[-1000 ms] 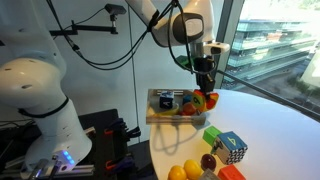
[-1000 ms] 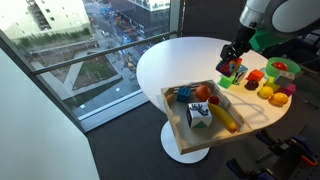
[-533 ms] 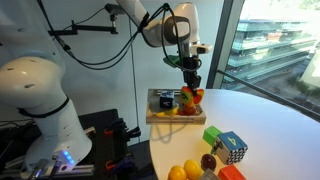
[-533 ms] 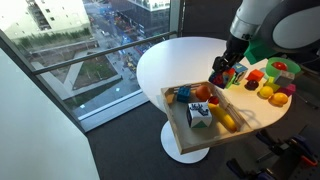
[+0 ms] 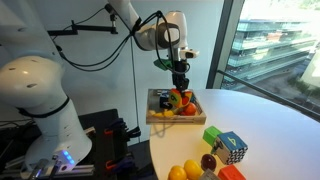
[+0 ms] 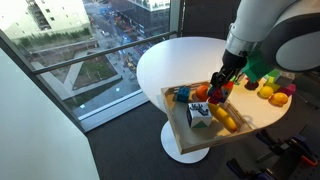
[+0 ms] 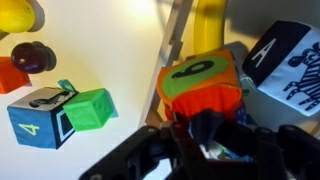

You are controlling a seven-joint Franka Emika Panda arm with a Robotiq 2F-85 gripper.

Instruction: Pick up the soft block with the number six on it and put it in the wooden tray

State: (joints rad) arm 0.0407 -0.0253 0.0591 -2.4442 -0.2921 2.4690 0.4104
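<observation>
My gripper (image 7: 205, 118) is shut on the soft block with the number six (image 7: 200, 82), a red-orange cube with a green patch and a black six. I hold it just above the wooden tray (image 5: 155, 117), seen in both exterior views (image 6: 178, 128). The block shows at the fingers (image 5: 181, 98) and over the tray's middle (image 6: 217, 93). Inside the tray lie a banana (image 6: 227, 121), a black-and-white patterned cube (image 6: 199, 116) and other small items.
On the white round table (image 5: 270, 125) stand a plain green cube (image 5: 213, 136), a blue-and-white patterned cube (image 5: 232, 148) and several pieces of fruit (image 5: 190, 171). In the wrist view the green cube (image 7: 92, 108) and a blue cube (image 7: 36, 118) lie at the left.
My gripper has carried the block from the table's side of the tray to over the tray's middle, and lower toward it.
</observation>
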